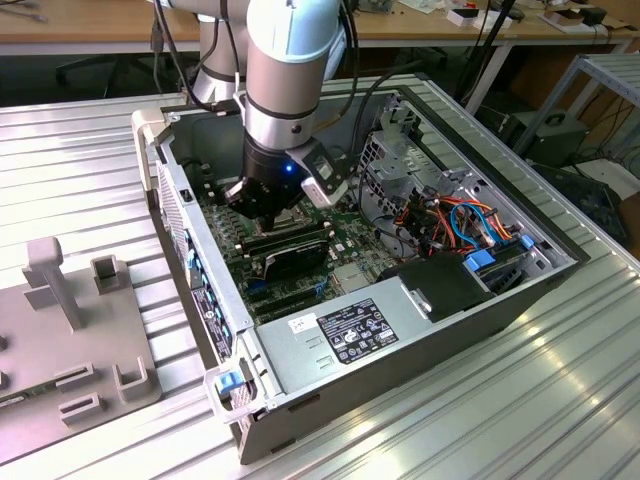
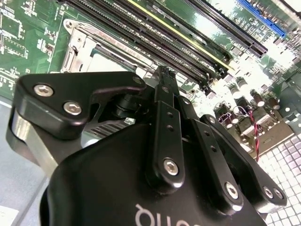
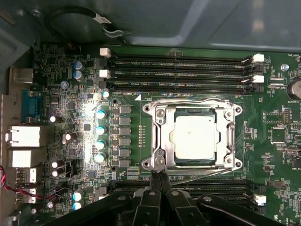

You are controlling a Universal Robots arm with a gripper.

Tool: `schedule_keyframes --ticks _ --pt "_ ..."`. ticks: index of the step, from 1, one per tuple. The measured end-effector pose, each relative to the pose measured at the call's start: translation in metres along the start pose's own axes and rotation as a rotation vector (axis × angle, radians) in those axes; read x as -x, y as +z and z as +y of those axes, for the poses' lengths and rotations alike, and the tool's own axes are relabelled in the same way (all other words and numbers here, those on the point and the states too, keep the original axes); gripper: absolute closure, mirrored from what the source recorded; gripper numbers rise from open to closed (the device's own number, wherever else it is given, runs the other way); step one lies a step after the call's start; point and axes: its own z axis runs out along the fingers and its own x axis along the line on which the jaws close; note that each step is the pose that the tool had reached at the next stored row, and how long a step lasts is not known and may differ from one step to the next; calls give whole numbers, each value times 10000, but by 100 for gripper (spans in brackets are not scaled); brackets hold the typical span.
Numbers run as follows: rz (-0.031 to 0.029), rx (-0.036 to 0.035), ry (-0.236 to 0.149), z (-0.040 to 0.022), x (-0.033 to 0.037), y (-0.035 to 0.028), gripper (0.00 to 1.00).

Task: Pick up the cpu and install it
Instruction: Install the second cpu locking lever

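Since the silver worktop [image 1: 560, 400] carries the whole job, I start there: the open computer case [image 1: 400, 330] lies on its side on it, and a grey holder block [image 1: 70, 340] sits off toward the exterior view's left. Inside the case I see the green circuit board [image 3: 70, 70], with long black memory slots [image 3: 178, 73] running on two sides of the socket [image 3: 194, 135]. From my seat the cpu [image 3: 194, 136] already lies flat inside that socket, square to its metal frame [image 3: 230, 136] and no longer carried by anything. So I judge the picking and the placing as done. Whether the frame is fully latched I cannot tell; thin wire levers [image 3: 188, 101] lie along the edges of the frame. The arm [image 1: 290, 70] reaches down from above into the case, wrist nearly vertical, with a small blue light glowing on it. Its claw [image 3: 160, 176] hangs just above the board, near one corner of the socket frame and just beside the cpu rather than over its middle. In the first wrist view I see the two fingertips [image 3: 156, 181] pressed together into a point with no gap and nothing between them, so I call the claw clenched and empty. The second wrist view shows the fingers [image 2: 165, 117] drawn together the same way above the board.
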Motion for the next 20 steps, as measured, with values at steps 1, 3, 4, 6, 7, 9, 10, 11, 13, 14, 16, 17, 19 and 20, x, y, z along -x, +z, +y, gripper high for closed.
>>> schedule_keyframes --ticks 1,3,4,6,7,9,10,11,13,14,16,17,19,20 --pt "-1 1 1 0 -2 12 89" --pt "-2 1 3 0 -11 32 89" --pt "-2 2 1 0 -17 41 89" --pt "2 -1 0 -2 -26 53 89" --pt "1 -1 0 -2 -28 56 89" --pt "-2 1 2 -1 -32 66 89" --pt "-2 2 2 -1 -35 72 89" --pt "-1 1 1 -1 -37 78 89" --pt "0 -1 0 -1 -39 89 89" --pt "1 -2 0 -1 -39 90 89" --pt "-2 2 3 4 -40 98 89" --pt "-1 1 2 13 -40 105 89" --pt "-2 2 1 39 -44 121 89" --pt "-2 2 1 46 -47 129 89"
